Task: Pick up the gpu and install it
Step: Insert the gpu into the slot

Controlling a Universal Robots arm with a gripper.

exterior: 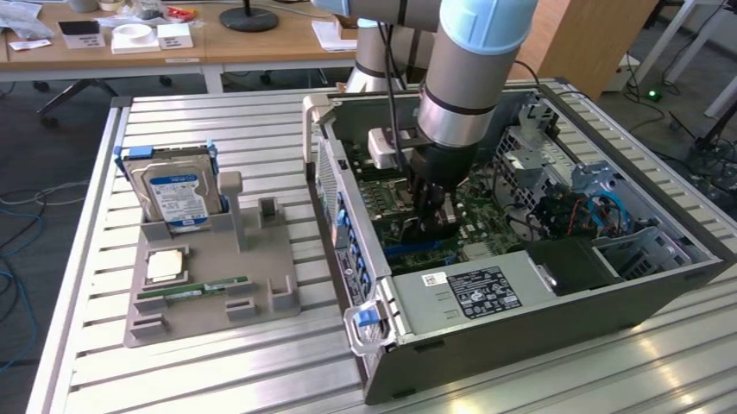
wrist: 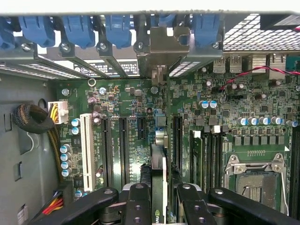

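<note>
Tool (wrist: 161,191) clamped on gpu (wrist: 158,164), edge-on over motherboard (wrist: 122,108), bracket end (wrist: 164,44) toward blue latches (wrist: 77,28)

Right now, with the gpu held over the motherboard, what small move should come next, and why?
Probably lower it straight down, slowly: the jaws grip the gpu edge-on above the motherboard, its bracket already at the rear openings, and it seems not seated yet.

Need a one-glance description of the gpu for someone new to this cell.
Look in the open PC case, over the green motherboard. The gpu is the thin dark card gripped edge-on in the tool, unlike the green RAM stick and blue-labelled hard drive outside on the tray.
</note>
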